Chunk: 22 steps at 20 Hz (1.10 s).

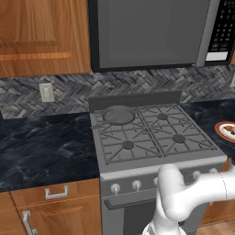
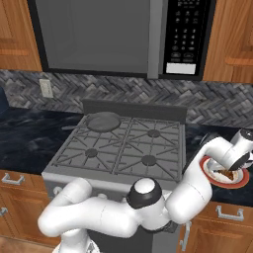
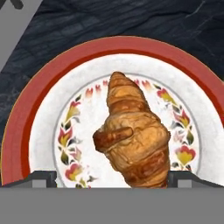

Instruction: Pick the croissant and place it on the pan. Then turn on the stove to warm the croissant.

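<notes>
In the left base view, orange-brown wooden cabinets are seen at ten o'clock, with a white wall outlet on the grey herringbone backsplash beneath them. A dark marbled tabletop is spread across the nine o'clock side. The grey steel gas stove with four burners and black grates is placed at the centre, a row of round front knobs being visible along its front edge. The small round shallow grey pan is set on the rear left burner, at about eleven o'clock on the cooktop. A grey microwave is mounted above the stove, at twelve o'clock.

Further right, a white plate with an orange-red rim is laid on the dark tabletop just beside the stove, at three o'clock in both base views. The small orange-brown curved croissant is found lying at the middle of that plate, on its floral ring, well apart from the pan.

In the right base view, the white arm is bent across the stove front and is reached towards the plate, the end effector being held directly over it. In the hand view, the two dark fingertips are seen at six o'clock, spread wide to either side of the croissant. The end effector is released, and nothing is grasped by it.
</notes>
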### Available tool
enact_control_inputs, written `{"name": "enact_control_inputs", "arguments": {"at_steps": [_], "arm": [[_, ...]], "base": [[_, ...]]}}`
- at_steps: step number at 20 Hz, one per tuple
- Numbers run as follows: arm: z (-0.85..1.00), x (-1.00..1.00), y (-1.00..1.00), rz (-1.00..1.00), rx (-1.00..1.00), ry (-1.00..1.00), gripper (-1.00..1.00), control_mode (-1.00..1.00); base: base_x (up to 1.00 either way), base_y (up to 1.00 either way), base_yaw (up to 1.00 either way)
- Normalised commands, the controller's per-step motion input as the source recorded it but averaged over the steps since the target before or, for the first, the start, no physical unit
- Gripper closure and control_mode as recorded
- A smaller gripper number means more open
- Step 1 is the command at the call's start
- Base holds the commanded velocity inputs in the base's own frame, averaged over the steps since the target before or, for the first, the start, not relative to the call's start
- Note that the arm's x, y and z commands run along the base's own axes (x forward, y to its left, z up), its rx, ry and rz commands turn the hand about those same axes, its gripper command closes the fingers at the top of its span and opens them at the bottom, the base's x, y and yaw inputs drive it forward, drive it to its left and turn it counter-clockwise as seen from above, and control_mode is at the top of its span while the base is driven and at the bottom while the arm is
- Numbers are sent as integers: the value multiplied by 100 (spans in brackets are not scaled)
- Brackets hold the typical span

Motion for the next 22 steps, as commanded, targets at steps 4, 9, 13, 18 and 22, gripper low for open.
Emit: {"name": "enact_control_inputs", "arguments": {"at_steps": [4,9,13,18,22], "arm": [[-24,29,-6,3,0,0,-100,-100],[-27,27,-10,4,0,0,-100,-100],[-25,25,-12,5,0,0,-100,-100],[-20,17,-1,5,-2,0,-100,-100],[-14,16,0,2,-6,3,100,-100]], "base": [[0,0,0],[0,0,0],[0,0,0],[0,0,0],[0,0,0]]}}
